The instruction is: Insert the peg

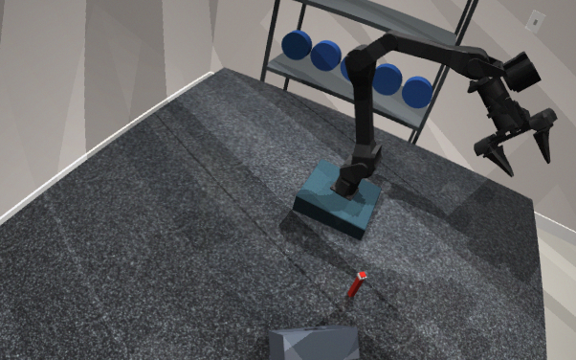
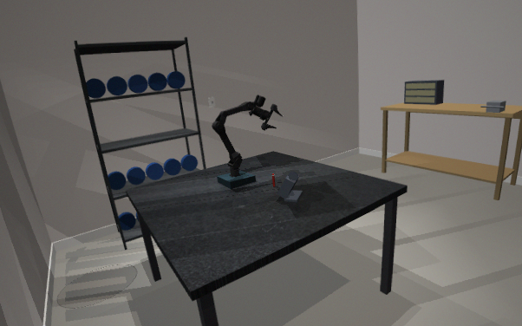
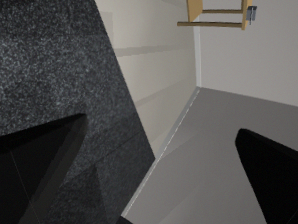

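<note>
A red peg point(image 1: 356, 285) point(image 2: 273, 180) stands upright on the dark table, between the arm's base and the grey sloped panel; its top has a pale rim. The sloped panel point(image 1: 322, 346) point(image 2: 290, 185) shows at the bottom edge of the top view, partly cut off; a thin dark opening shows near its top edge, and its shape cannot be made out. My gripper point(image 1: 531, 168) point(image 2: 279, 121) point(image 3: 163, 128) is wide open and empty, high above the table and well off to one side of the peg. The wrist view shows neither the peg nor the panel.
The arm stands on a teal base block point(image 1: 327, 201) point(image 2: 237, 179) on the table point(image 1: 160, 268) point(image 2: 231, 234). Behind it is a shelf rack with blue discs point(image 1: 297, 45) point(image 2: 117, 86). A wooden workbench point(image 2: 453, 108) point(image 3: 212, 24) stands far off by the wall.
</note>
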{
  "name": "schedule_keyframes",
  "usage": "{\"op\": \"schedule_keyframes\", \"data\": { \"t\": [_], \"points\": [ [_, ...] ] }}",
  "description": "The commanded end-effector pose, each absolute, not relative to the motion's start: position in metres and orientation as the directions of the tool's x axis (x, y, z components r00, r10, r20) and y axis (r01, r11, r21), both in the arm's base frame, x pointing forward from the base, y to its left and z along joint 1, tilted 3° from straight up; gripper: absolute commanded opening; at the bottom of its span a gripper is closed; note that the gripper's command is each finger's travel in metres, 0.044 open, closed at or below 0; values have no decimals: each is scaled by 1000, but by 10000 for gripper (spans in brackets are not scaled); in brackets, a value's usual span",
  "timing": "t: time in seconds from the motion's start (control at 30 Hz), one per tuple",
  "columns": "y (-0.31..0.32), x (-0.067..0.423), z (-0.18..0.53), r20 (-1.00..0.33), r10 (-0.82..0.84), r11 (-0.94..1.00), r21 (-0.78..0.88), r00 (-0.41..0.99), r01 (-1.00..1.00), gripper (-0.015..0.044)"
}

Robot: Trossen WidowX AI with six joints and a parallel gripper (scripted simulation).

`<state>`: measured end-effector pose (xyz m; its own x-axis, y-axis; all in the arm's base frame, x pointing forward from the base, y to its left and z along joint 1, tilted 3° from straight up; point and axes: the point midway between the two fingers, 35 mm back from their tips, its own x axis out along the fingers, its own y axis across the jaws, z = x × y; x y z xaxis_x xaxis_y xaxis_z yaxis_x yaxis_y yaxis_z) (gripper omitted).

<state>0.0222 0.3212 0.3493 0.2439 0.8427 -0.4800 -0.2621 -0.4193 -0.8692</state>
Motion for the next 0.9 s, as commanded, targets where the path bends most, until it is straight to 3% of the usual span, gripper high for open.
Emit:
{"op": "schedule_keyframes", "data": {
  "t": [0.0,0.87],
  "points": [
    [322,36,336,-519,810,-432,-843,273,-320,440],
    [314,129,264,-722,566,-334,-642,397,-690,440]
  ]
}}
